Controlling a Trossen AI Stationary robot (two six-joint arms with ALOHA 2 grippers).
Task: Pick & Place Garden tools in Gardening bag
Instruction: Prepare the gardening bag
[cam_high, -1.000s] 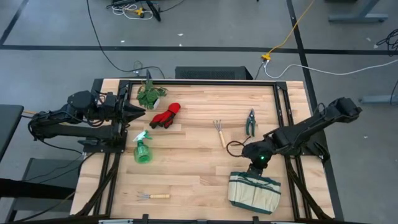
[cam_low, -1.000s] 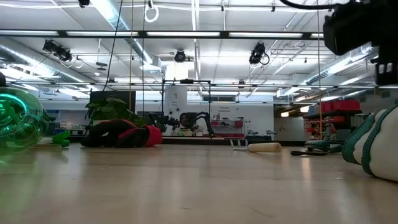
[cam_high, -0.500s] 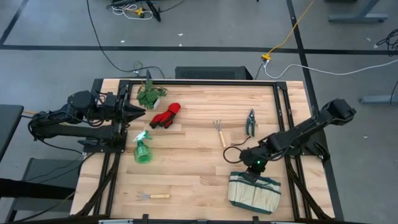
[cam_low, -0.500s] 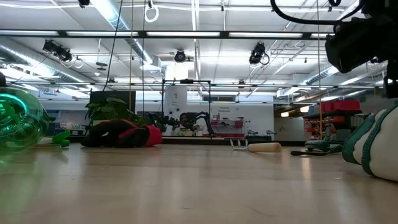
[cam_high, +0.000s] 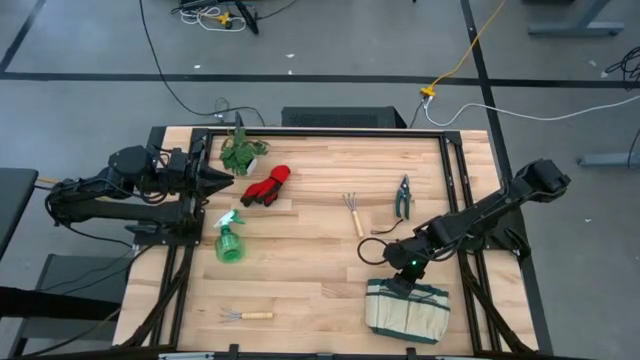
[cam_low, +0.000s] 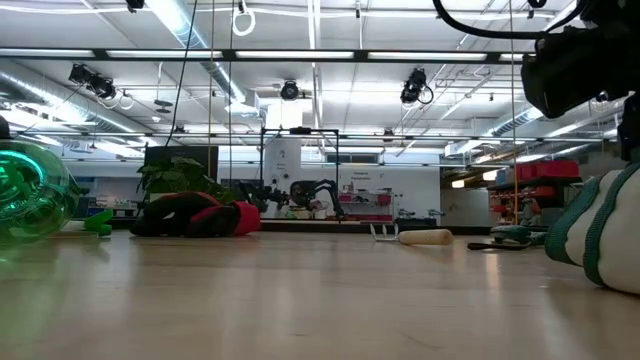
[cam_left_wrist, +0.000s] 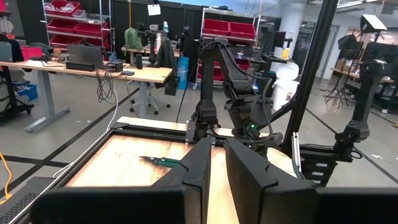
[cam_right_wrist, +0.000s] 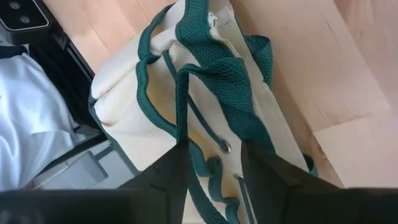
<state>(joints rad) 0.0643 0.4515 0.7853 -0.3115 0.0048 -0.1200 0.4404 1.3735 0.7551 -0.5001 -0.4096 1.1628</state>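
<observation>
Bench (cam_high: 320, 215): pale wooden top in a dark frame, carrying every item below.

Gardening bag (cam_high: 407, 308): beige canvas with dark green trim, directly under the right fingers (cam_high: 400, 277); in the right wrist view (cam_right_wrist: 214, 146) its green webbing runs up between the two spread fingers, which stand apart at the bag's rim without clamping it.

Leafy plant bunch (cam_high: 240, 152): just ahead of the left fingers (cam_high: 232, 181), towards the far edge.

Spray bottle (cam_high: 230, 240): translucent green, lying flat, near the left fingers on their near side.

Red gloves (cam_high: 267, 186): just beyond the left fingertips.

Pruning shears (cam_high: 403, 197): dark-handled, beyond the right fingers.

Hand fork (cam_high: 353, 213): wooden handle, between the gloves and the shears.

Second hand fork (cam_high: 246, 316): near front edge, well apart from both arms.

Left fingers: narrow gap, empty (cam_left_wrist: 217, 171).
</observation>
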